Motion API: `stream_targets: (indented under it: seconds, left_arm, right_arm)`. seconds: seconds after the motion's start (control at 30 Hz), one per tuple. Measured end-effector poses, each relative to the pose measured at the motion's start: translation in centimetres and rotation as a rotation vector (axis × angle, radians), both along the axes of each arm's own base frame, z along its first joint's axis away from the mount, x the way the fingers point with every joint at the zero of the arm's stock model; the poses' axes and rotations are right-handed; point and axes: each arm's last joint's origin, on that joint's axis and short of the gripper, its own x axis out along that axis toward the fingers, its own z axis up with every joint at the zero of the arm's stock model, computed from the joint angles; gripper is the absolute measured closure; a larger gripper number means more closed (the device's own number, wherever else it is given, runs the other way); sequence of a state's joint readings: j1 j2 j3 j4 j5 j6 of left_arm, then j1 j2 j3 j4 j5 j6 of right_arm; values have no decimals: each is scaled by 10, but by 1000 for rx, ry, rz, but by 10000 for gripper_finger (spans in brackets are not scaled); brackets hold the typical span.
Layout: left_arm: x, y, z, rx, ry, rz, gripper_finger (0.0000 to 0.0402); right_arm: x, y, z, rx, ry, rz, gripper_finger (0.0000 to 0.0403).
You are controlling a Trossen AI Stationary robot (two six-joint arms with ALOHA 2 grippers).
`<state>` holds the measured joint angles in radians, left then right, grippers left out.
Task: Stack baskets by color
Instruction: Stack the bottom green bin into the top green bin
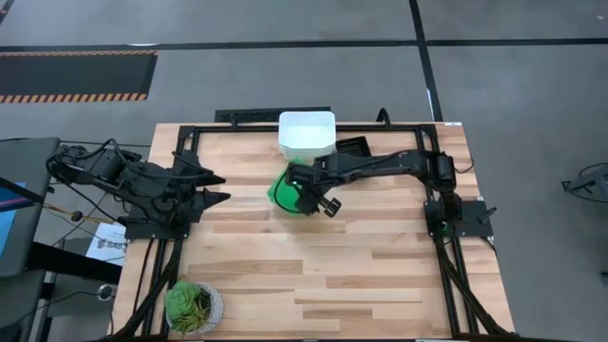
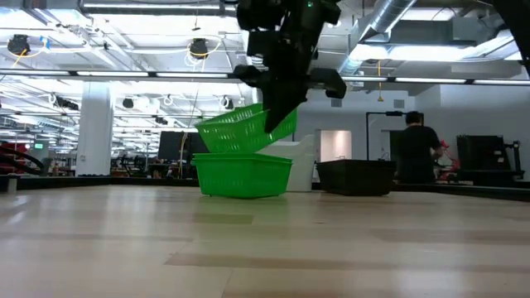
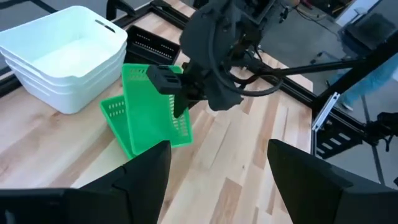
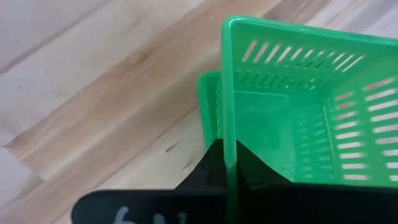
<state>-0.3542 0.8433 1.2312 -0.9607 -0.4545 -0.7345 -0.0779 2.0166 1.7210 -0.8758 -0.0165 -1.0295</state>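
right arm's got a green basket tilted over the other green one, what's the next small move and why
Probably level it and lower it straight down. The right gripper is shut on the rim of the slotted green plastic basket, which hangs tilted just above the green basket on the table, not yet nested. The left gripper waits open at the table's left.

Your open lane: bare wooden tabletop (image 1: 323, 275) along the near half. Far edge crowded: stacked white plastic baskets (image 1: 307, 135), green slotted plastic baskets (image 1: 285, 190), black mesh basket (image 1: 351, 146). Round potted plant (image 1: 193, 306) blocks the near-left corner.
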Motion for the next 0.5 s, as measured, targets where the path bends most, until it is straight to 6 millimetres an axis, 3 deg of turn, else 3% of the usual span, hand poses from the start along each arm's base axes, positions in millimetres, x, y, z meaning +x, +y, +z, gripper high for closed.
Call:
stream_targets:
  seconds: [0.5]
  left_arm:
    - [0, 1, 0, 12, -7, 26, 145]
  right_arm:
    - [-2, -29, -4, 142, -51, 78, 394]
